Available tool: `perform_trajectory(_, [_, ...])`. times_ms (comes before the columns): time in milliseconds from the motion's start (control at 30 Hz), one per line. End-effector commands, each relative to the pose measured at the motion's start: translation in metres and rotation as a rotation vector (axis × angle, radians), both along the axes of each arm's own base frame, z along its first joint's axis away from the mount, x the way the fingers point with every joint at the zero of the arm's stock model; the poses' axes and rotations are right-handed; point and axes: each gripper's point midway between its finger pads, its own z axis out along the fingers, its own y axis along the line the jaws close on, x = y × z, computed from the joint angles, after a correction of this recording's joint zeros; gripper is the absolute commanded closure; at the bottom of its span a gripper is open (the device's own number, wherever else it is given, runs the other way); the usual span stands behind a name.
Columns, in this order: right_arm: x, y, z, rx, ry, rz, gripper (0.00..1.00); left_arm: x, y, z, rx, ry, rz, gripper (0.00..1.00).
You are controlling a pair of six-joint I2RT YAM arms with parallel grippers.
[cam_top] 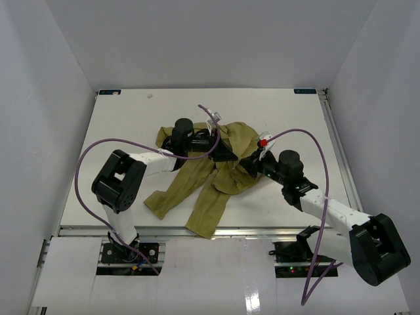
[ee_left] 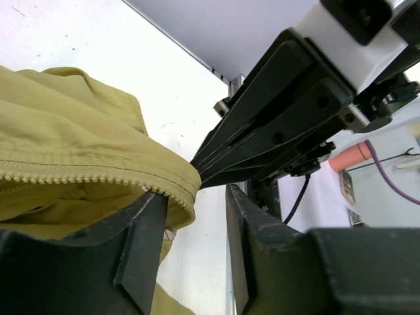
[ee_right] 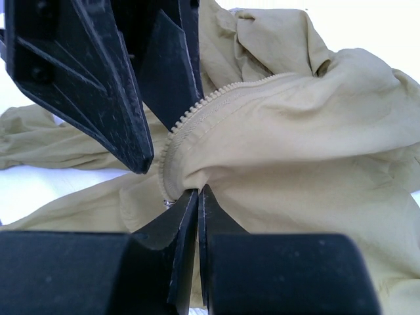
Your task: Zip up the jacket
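Note:
The olive-green jacket (cam_top: 213,177) lies crumpled mid-table, sleeves trailing toward the near edge. My right gripper (ee_right: 198,191) is shut, pinching a fold of the jacket (ee_right: 295,131) just below its zipper teeth (ee_right: 197,113). My left gripper (ee_left: 193,197) is open right beside it; the toothed jacket edge (ee_left: 174,187) drapes over its left finger and bare table shows in the gap. In the top view the left gripper (cam_top: 226,154) and the right gripper (cam_top: 248,163) meet tip to tip at the jacket's right side. No zipper slider shows clearly.
The white table (cam_top: 131,125) is boxed in by white walls on three sides. A metal rail (cam_top: 336,144) runs along its right edge. Purple cables (cam_top: 82,170) loop off both arms above the tabletop.

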Motion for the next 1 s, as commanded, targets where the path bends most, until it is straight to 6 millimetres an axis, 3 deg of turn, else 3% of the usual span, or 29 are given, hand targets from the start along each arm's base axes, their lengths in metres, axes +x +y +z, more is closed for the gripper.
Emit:
perform_trajectory(0, [0.0028, 0.0059, 0.0327, 0.066, -0.059, 0.015, 0.92, -0.0037, 0.0064, 0.0002, 0.012, -0.074, -0.006, 0.47])
perform_trajectory(367, [0.0051, 0.0079, 0.0365, 0.077, -0.041, 0.011, 0.92, -0.0058, 0.0142, -0.0087, 0.047, -0.067, 0.050, 0.45])
perform_trajectory(600, [0.0042, 0.0094, 0.0332, 0.076, -0.028, 0.021, 0.92, -0.0039, 0.0101, -0.0029, -0.011, -0.048, 0.052, 0.46])
perform_trajectory(967, [0.0050, 0.0113, 0.0290, 0.078, -0.008, 0.025, 0.92, -0.0087, 0.0057, -0.0038, -0.046, 0.007, -0.004, 0.54])
